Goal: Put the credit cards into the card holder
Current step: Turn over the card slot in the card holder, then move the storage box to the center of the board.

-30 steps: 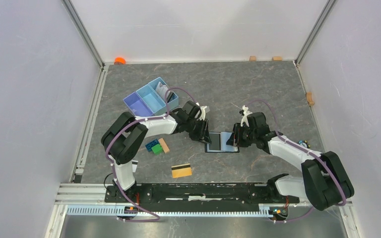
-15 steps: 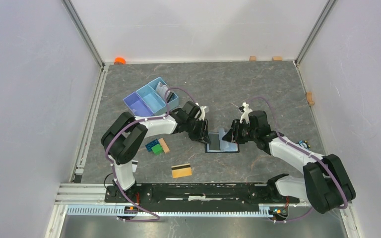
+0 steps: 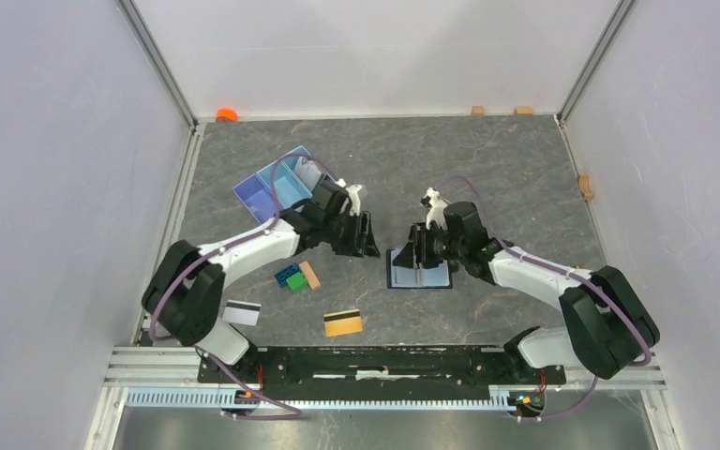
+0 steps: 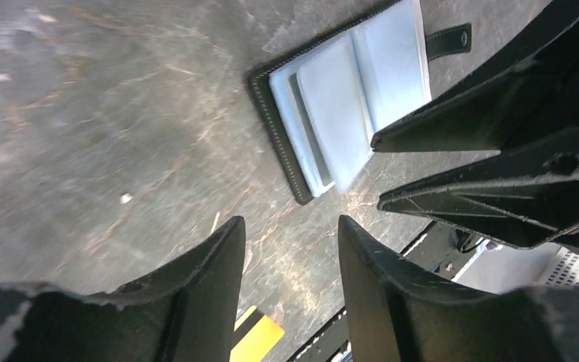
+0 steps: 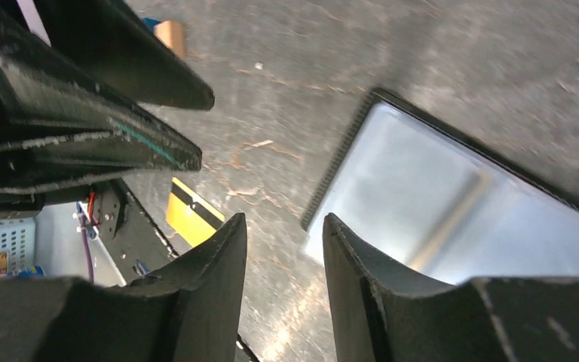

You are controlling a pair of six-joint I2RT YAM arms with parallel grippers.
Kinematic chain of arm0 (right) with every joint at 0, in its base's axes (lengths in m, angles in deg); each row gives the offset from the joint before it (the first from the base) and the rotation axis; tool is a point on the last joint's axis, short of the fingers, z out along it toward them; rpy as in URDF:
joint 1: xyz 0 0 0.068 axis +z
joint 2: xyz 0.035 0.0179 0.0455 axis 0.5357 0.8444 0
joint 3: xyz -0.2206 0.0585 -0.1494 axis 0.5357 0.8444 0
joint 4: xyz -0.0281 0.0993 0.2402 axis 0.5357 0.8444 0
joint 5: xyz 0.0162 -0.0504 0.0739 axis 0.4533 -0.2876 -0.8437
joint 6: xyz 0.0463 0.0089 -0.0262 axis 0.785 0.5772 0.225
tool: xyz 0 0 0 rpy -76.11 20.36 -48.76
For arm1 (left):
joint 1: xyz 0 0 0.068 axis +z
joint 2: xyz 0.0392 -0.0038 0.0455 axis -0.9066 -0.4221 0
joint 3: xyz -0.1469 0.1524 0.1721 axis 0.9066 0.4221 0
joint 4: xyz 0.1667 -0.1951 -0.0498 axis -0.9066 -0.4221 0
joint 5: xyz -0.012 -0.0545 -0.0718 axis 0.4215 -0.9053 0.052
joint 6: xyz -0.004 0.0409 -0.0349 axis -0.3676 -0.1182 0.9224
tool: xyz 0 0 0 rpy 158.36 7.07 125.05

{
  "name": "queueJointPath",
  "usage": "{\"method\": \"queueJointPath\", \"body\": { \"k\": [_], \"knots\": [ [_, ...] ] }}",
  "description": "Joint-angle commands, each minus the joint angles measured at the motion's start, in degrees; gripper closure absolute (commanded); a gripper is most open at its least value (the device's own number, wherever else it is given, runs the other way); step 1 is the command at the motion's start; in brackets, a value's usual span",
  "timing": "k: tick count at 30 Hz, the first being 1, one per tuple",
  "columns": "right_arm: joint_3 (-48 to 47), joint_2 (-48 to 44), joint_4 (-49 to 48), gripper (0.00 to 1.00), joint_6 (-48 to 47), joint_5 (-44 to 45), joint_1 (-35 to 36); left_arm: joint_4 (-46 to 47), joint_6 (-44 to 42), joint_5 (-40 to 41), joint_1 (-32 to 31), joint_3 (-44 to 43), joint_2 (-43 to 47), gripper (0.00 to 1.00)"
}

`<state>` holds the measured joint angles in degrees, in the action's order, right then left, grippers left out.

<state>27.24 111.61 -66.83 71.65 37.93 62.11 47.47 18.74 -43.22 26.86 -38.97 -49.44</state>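
The card holder (image 3: 422, 272) lies open on the table, black rim around light blue lining, between my two grippers. The left wrist view shows its pockets (image 4: 347, 105) and snap tab (image 4: 448, 39). My left gripper (image 3: 367, 236) hangs open just left of it, with only table between the fingers (image 4: 290, 226). My right gripper (image 3: 416, 249) is open over the holder's left edge (image 5: 460, 204), holding nothing (image 5: 283, 222). A gold credit card with a dark stripe (image 3: 343, 322) lies near the front edge. A white credit card with a dark stripe (image 3: 241, 312) lies by the left arm's base.
A light blue three-compartment tray (image 3: 279, 184) sits behind the left arm. Green and blue bricks (image 3: 291, 278) and a tan wooden block (image 3: 310, 275) lie left of the holder. Small wooden blocks (image 3: 477, 110) and an orange object (image 3: 226, 114) rest along the back wall.
Both grippers have opened. The left gripper drew back and to the left off the holder, and its arm swung left, uncovering the white card. The right gripper shifted left across the holder.
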Motion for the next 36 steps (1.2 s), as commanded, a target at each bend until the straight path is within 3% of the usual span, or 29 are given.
{"method": "queueJointPath", "body": {
  "k": [1,5,9,14,27,36],
  "knots": [
    [-4.46,0.64,-3.2,0.52,-1.88,-1.84,1.95,-6.55,-4.69,2.07,5.08,-0.41,7.17,0.43],
    [-5.76,-1.15,-0.98,0.46,-5.11,2.12,1.77,-12.15,-7.88,3.69,10.34,-5.17,10.21,0.37],
    [-9.52,-1.66,1.94,0.32,-10.38,3.75,0.49,-17.45,-11.33,5.14,14.57,-13.65,7.74,0.31],
    [-20.38,2.89,9.33,0.21,-20.82,8.05,0.26,-18.64,-12.89,6.98,20.27,-19.08,3.98,0.24],
    [-44.55,25.35,8.22,0.17,-25.23,10.03,0.64,-19.37,-17.19,20.3,42.07,-15.83,2.47,0.12],
    [-48.48,31.25,6.82,0.15,-23.81,9.6,1.31,-19.35,-18.15,18.23,44.65,-13.42,-4.34,0.12]
  ]
}}
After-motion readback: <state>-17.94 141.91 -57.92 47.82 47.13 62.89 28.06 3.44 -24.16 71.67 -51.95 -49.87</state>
